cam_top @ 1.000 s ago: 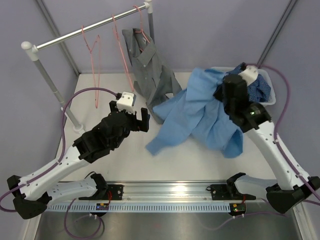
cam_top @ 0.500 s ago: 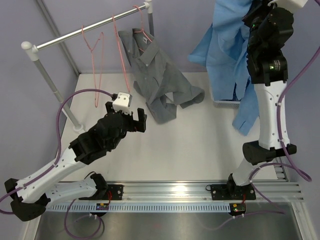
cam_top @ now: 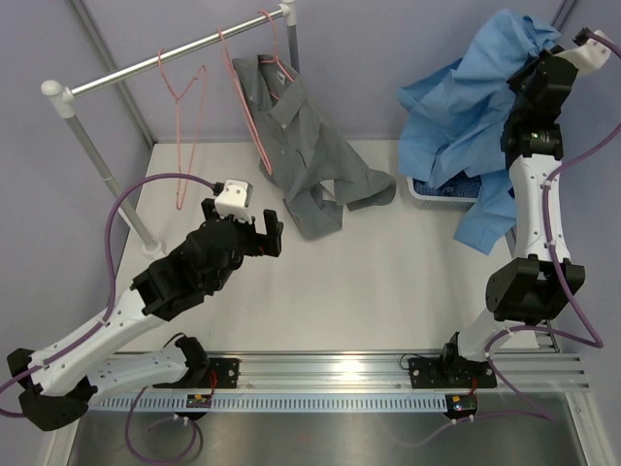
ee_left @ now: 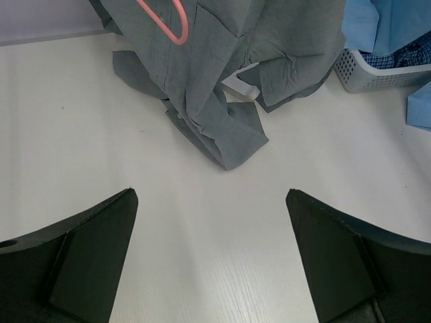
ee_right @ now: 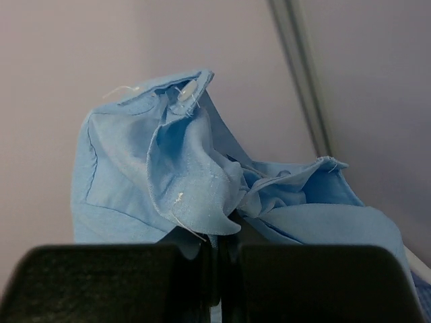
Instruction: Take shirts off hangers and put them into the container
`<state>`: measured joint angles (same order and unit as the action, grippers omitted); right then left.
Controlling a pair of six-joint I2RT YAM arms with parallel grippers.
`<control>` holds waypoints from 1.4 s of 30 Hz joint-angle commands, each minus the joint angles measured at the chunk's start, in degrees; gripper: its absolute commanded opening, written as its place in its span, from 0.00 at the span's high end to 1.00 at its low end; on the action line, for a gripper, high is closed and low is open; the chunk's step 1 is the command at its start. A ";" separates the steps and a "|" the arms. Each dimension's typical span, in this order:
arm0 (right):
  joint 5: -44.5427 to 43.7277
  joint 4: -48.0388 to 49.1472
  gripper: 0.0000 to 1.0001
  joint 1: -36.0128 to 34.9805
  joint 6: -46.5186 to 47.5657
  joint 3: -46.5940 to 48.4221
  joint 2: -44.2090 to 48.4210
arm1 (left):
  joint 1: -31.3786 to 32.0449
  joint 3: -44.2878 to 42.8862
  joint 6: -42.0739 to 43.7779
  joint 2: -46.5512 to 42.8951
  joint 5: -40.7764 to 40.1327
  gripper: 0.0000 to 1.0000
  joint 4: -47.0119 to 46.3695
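My right gripper (cam_top: 529,76) is raised high at the back right, shut on a fold of the light blue shirt (cam_top: 466,107). That shirt hangs bunched over the white container (cam_top: 425,192), one tail trailing down past its right side. In the right wrist view the cloth (ee_right: 168,168) is pinched between the shut fingers (ee_right: 219,249). A dark blue checked shirt (cam_top: 458,183) lies in the container. The grey shirt (cam_top: 306,146) hangs on a pink hanger (cam_top: 277,58), its hem pooled on the table. My left gripper (cam_top: 243,225) hovers open just left of it, holding nothing (ee_left: 210,195).
Two bare pink hangers (cam_top: 184,116) (cam_top: 243,107) hang on the metal rail (cam_top: 175,60), which rests on white posts (cam_top: 107,165) at the back left. Purple cables loop from both wrists. The left wrist view shows the container's corner (ee_left: 377,70) at the right.
My right arm has swung higher and toward the back right, lifting the light blue shirt off the tabletop to above the container. The grey shirt's hem has shifted. My left arm has barely moved.
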<state>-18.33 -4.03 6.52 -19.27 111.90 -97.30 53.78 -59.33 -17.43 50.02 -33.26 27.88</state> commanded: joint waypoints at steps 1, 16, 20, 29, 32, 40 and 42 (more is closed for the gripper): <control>0.13 9.21 1.00 4.71 -4.64 -9.37 6.15 | -0.25 -0.87 -1.03 0.16 -1.29 0.01 -0.81; 5.66 14.92 1.00 11.84 -0.43 -21.80 12.74 | -0.34 -2.11 -2.34 2.36 0.21 0.01 -0.81; 11.29 18.44 1.00 11.76 0.11 -23.91 16.34 | -0.34 -1.75 -2.52 1.84 -0.67 0.01 -0.81; 11.83 25.21 1.00 11.76 -1.39 -29.80 23.55 | -0.34 -1.58 -2.70 1.57 -1.64 0.01 -0.81; 11.56 24.78 1.00 11.76 -1.12 -30.86 23.82 | -0.34 -1.58 -2.78 1.75 -1.55 0.01 -0.72; 13.22 23.81 1.00 11.76 -1.39 -33.59 22.87 | -0.34 -0.79 -2.96 2.01 -1.55 0.01 -0.81; 14.72 23.63 1.00 11.76 -1.56 -33.06 21.28 | -0.34 -0.79 -2.96 2.36 -1.37 0.01 -0.81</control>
<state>-5.93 16.03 18.44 -20.75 77.49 -75.00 53.69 -59.53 -19.44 52.51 -33.06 28.86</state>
